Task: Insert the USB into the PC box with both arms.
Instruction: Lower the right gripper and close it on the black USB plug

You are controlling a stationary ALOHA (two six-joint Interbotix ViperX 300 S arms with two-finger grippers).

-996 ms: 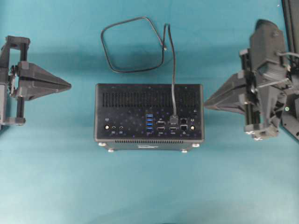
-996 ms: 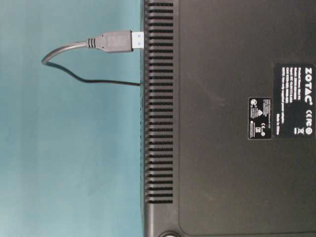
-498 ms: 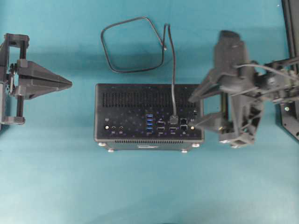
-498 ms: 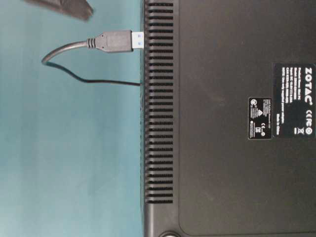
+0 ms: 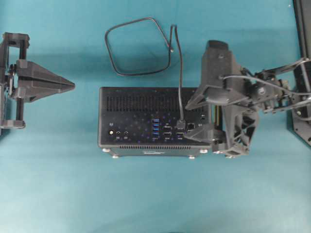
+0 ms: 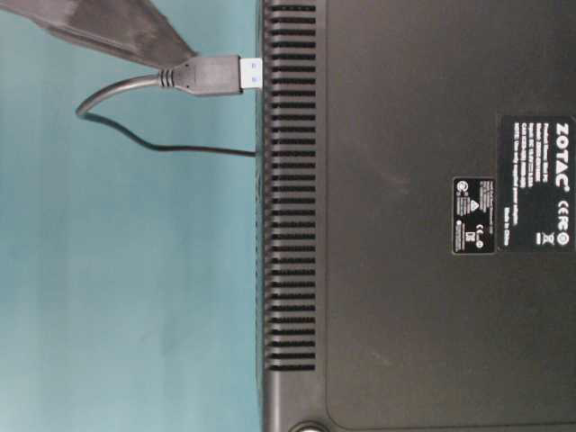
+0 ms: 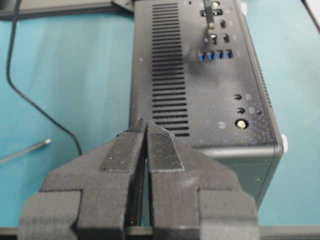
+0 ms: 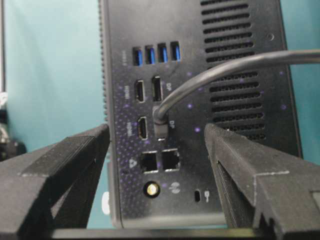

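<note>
Matte black printed plastic, ribbed on its inner faces, fills the foreground of the right wrist view: the two wedge-shaped jaws of the right gripper (image 8: 159, 150) are spread wide, and nothing is held between them. Straight ahead, in the gap between the jaws, the plug (image 8: 160, 125) of the USB cable (image 5: 181, 73) is seen, seated in a socket on the port face of the PC box (image 5: 131, 104). The long axis of the plug runs out of that face toward the gripper, so the coming move is judged to be a straight advance with one jaw on each side of the plug (a closing on it would then be possible). In the table-level view a short piece of blue and metal (image 6: 253, 73) is shown between the plug body and the box, so the plug is judged to be not fully home.

The left gripper (image 5: 72, 86) is well apart from the box, at its left end, and its jaws are pressed together on nothing; the right arm is clearly the nearer one.

The box is a black rectangular case with a finely speckled surface, long vent slots, a row of blue ports (image 8: 154, 54) and small silver feet. Behind it, the thin and flexible cable lies in a loose loop (image 5: 138, 47) on the teal cloth (image 5: 155, 194).
</note>
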